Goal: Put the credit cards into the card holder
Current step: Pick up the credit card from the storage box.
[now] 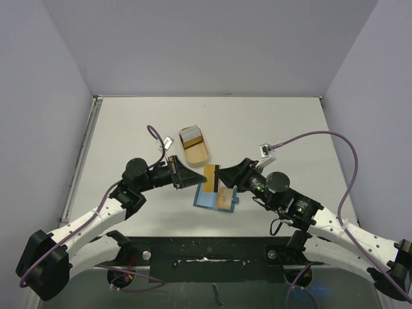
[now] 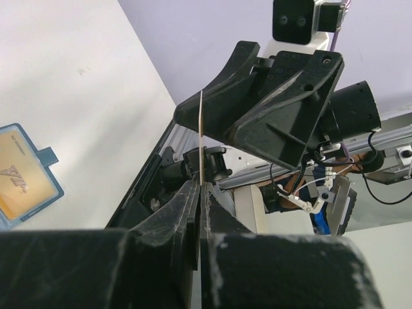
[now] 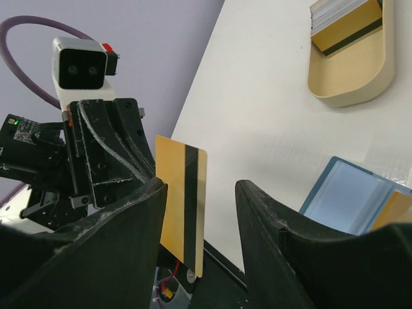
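My left gripper [image 1: 199,175] [image 2: 201,187] is shut on a tan-orange credit card [image 1: 210,174] with a black stripe, held upright above the table. The left wrist view shows this card edge-on [image 2: 201,135]. My right gripper [image 1: 221,172] [image 3: 201,193] is open, its fingers on either side of that card [image 3: 183,199]. The card is close to one finger, with a gap to the other. The teal-blue card holder [image 1: 204,198] [image 3: 351,196] [image 2: 46,156] lies open on the table just below, with another tan card [image 1: 224,198] [image 2: 19,177] on it.
A tan oblong tray [image 1: 199,154] [image 3: 360,84] stands behind the grippers with a stack of several cards [image 1: 192,134] [image 3: 338,19] at its far end. Grey walls close in the table on the left, back and right.
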Controlling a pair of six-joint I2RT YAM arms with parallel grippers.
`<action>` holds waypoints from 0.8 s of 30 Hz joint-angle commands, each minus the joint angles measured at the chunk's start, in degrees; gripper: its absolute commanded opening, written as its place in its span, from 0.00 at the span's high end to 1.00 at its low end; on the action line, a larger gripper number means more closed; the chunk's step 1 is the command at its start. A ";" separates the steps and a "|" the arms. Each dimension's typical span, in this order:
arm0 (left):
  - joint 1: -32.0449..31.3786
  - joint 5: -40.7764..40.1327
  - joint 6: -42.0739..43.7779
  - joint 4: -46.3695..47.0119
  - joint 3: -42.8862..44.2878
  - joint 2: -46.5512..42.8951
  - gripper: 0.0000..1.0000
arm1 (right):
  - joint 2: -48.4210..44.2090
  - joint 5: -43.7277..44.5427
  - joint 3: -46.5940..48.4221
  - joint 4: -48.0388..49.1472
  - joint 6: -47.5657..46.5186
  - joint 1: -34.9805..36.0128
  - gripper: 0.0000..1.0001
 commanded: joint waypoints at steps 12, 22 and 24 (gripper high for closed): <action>0.24 0.00 -2.50 8.14 -0.70 0.59 1.00 | -1.12 0.44 -0.59 3.37 0.32 -0.43 0.78; 0.24 0.23 -3.52 9.51 -0.97 1.61 1.00 | -0.29 -2.48 -1.44 6.48 0.68 -0.95 0.89; 0.24 -0.13 -2.76 8.06 -1.07 1.47 1.00 | -0.67 -2.35 -1.82 6.65 0.54 -1.03 0.95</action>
